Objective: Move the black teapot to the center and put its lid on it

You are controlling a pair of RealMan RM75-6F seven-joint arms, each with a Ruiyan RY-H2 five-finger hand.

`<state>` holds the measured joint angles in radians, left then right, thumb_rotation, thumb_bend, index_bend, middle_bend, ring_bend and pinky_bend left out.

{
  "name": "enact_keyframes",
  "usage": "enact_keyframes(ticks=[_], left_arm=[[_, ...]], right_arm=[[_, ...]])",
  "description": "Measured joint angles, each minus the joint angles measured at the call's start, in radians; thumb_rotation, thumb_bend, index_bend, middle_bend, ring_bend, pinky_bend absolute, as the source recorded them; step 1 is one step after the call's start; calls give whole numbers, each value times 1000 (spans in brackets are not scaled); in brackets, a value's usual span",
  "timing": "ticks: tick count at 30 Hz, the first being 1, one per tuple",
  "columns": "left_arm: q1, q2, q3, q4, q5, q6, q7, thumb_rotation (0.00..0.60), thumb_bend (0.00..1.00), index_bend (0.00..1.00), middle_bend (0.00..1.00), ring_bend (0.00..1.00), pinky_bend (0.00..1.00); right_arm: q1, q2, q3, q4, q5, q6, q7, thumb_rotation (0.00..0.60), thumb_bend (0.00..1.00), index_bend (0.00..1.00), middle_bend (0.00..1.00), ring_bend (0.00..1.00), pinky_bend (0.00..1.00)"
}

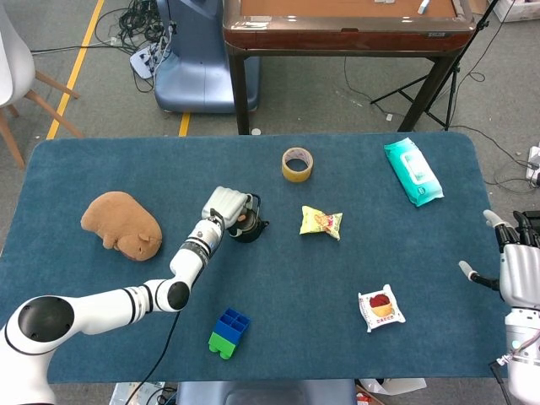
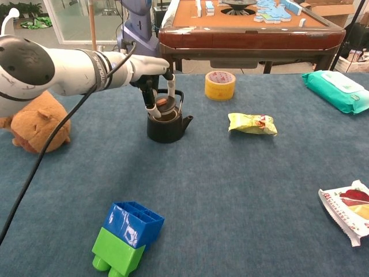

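Observation:
The black teapot [image 2: 166, 127] [image 1: 250, 229] stands left of the table's middle, spout to the right. My left hand [image 2: 155, 78] [image 1: 226, 205] hovers right over its mouth and pinches the lid [image 2: 162, 103], a dark disc with an orange knob, just above the opening and inside the handle loop. In the head view the hand hides most of the lid. My right hand [image 1: 516, 261] is at the table's right edge, fingers spread, holding nothing.
A brown plush [image 1: 121, 223] lies to the left, a yellow tape roll [image 1: 296, 164] behind the teapot, a yellow snack bag [image 1: 321, 222] to its right. A blue and green block [image 1: 229, 332] sits near the front, a white snack packet [image 1: 380, 307] front right, a teal wipes pack [image 1: 413, 171] back right.

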<state>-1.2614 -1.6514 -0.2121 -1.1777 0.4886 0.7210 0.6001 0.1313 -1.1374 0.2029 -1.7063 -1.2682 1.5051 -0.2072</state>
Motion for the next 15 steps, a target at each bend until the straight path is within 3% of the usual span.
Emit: enact_keyframes(ticks=[15], left_arm=[[-35,-33,21,54,-78,-20,43,600,253,464,1000,967,1000]], right_arm=[[-11,1,2,8,6,5,15,600,54,188,292,90,214]])
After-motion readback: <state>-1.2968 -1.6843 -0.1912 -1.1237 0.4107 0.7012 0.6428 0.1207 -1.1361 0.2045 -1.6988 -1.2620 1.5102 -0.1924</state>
